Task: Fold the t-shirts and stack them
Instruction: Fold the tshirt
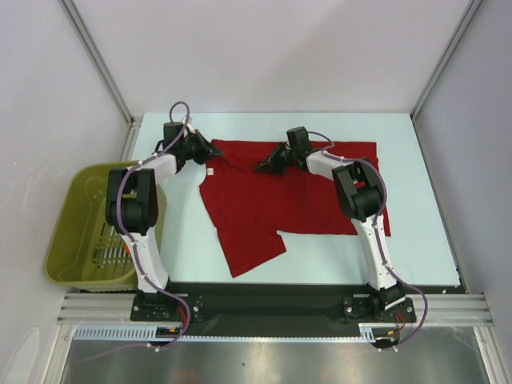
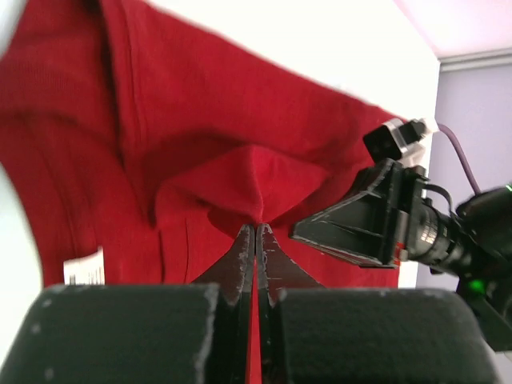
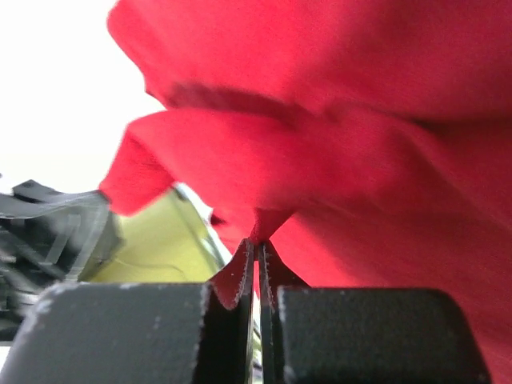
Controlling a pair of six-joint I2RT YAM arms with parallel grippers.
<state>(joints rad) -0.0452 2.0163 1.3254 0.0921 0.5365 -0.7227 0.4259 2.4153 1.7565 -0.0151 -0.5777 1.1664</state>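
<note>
One dark red t-shirt [image 1: 272, 204] lies on the desk [image 1: 424, 168], mostly flat. It's spread over the far half from left of centre to the right side, w/ one flap reaching toward the near edge, left of centre. The shirt's far edge sits near the desk's far edge but short of it. A small white label [image 1: 210, 170] shows at the shirt's left edge.

The left gripper [image 1: 216, 150] is at the shirt's far-left corner, just beyond the label. Its jaws are pinched tight on a fold of red cloth, and the wrist view shows the fabric tented up into the tips.

The right gripper [image 1: 260, 168] is approx mid-way along the shirt's far edge. Its jaws are likewise closed on a pinch of cloth, which bunches right at the tips. The two grippers point toward each other, near but not touching, w/ slack red fabric btwn them. The right arm reaches over the shirt's right part.

An olive-green basket [image 1: 76, 232] sits off the desk's left edge, beside the left arm.
</note>
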